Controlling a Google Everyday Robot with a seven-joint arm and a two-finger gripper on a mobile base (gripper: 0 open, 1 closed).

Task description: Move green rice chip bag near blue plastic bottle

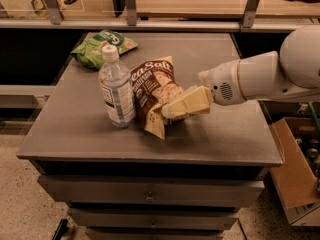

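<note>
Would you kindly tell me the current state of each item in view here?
Small bright green rice chip bag: lying flat at back left, untouched.
Clear bluish plastic bottle: upright, white cap on.
Brown Sea Salt chip bag: tilted beside bottle.
End effector: against brown bag's lower right.
Grey drawers: shut.

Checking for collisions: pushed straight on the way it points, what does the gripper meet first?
The gripper, pointing left, apparently touches the brown and yellow Sea Salt chip bag; the clear blue plastic bottle stands just beyond.
</note>
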